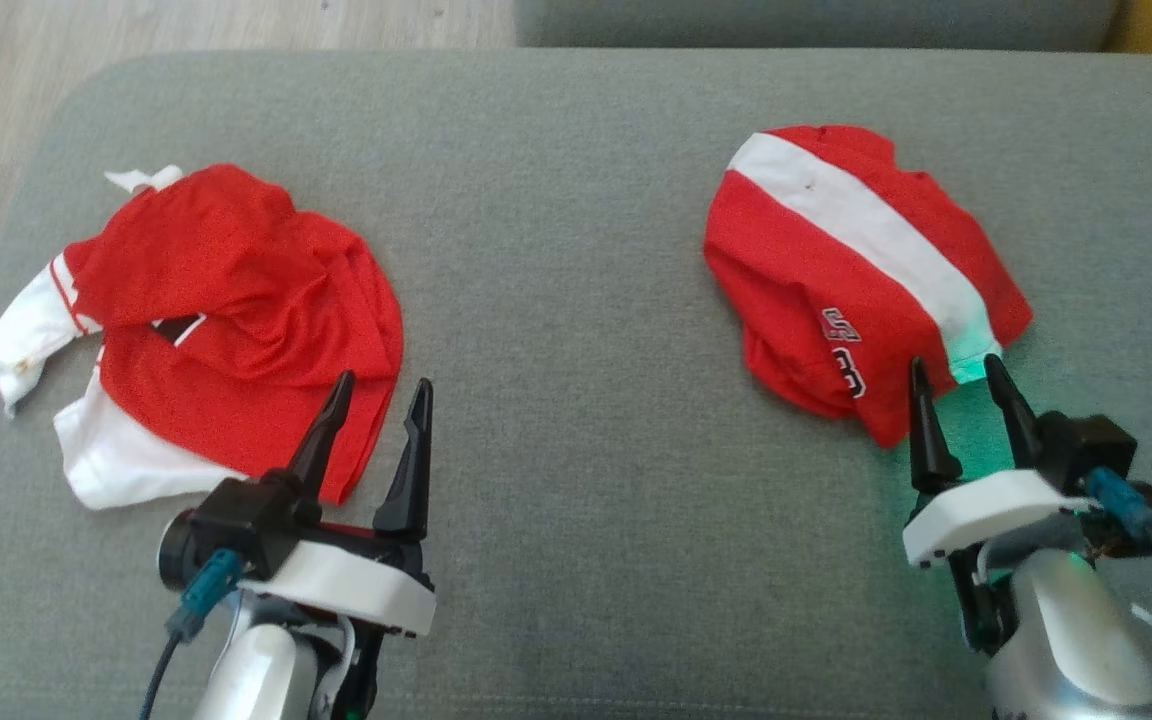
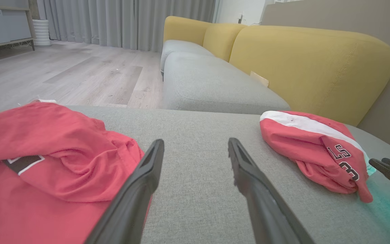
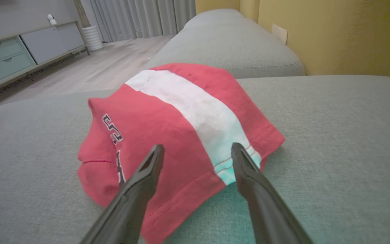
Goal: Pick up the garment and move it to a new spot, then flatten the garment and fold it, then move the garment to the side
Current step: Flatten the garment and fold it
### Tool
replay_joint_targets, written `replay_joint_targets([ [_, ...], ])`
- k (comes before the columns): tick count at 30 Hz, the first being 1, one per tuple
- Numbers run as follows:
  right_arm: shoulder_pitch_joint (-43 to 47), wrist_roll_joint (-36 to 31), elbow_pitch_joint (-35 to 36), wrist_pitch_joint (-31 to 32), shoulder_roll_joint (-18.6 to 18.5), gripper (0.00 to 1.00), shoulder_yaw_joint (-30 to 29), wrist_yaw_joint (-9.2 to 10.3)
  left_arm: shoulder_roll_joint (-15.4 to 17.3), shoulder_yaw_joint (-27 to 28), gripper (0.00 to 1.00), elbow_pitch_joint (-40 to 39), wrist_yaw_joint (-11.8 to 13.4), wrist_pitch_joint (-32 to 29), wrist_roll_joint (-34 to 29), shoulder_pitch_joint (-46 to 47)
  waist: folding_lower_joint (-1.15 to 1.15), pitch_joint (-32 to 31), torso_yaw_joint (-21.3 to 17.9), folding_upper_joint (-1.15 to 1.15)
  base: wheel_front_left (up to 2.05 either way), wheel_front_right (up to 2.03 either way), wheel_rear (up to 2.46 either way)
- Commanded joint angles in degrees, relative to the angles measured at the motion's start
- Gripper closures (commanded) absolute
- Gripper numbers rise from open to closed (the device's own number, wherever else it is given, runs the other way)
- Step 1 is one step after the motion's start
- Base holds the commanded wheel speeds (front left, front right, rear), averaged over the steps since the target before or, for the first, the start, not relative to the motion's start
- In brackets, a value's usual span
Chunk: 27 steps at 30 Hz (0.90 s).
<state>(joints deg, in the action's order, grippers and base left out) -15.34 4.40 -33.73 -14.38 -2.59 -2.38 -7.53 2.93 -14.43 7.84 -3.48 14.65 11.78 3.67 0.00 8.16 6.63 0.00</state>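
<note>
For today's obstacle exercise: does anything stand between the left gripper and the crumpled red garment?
Nothing visible does. The open left gripper is at the near edge of the crumpled red garment.

Grey upholstered seat across the foreground, second grey cushion beyond. Yellow backrest right. Pale wood-plank floor far left. Grey curtains far. Low cabinet, with a white ribbed cylinder beside it, possibly a vase.

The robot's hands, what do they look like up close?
Both the left gripper and right gripper have two long, tapered black fingers on a white curved mount above a silvery forearm. A teal-blue plug with a dark cable sits beside each.
</note>
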Motion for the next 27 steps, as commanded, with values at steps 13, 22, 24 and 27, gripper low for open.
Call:
replay_joint_targets([
  [13, -12.3, -8.4, -12.6, -0.5, -0.3, 0.00, -7.9, 0.04, 0.0, 0.8, 0.00, -1.0, 0.5, 0.3, 0.7, 4.4, 0.00, 3.9, 1.6, 0.00, 0.00, 0.00, 0.00],
  [22, -15.5, -8.8, -17.7, -0.6, -0.3, 1.00, -7.2, 0.04, 0.0, 0.7, 0.00, -0.2, 0.9, 0.3, 0.9, 4.4, 0.00, 3.0, 0.2, 0.00, 0.00, 0.00, 0.00],
  [24, -15.7, -8.7, -15.1, -0.6, -0.3, 1.00, -7.4, 0.04, 0.0, 0.7, 0.00, 0.1, 0.9, 0.3, 1.1, 4.2, 0.00, 2.2, -0.2, 0.00, 0.00, 0.00, 0.00],
  [27, -15.6, -9.0, -10.9, -0.6, -0.3, 1.00, -8.0, 0.04, 0.0, 0.7, 0.00, 0.2, 1.1, 0.3, 1.7, 4.0, 0.00, 0.7, -0.5, 0.00, 0.00, 0.00, 0.00],
])
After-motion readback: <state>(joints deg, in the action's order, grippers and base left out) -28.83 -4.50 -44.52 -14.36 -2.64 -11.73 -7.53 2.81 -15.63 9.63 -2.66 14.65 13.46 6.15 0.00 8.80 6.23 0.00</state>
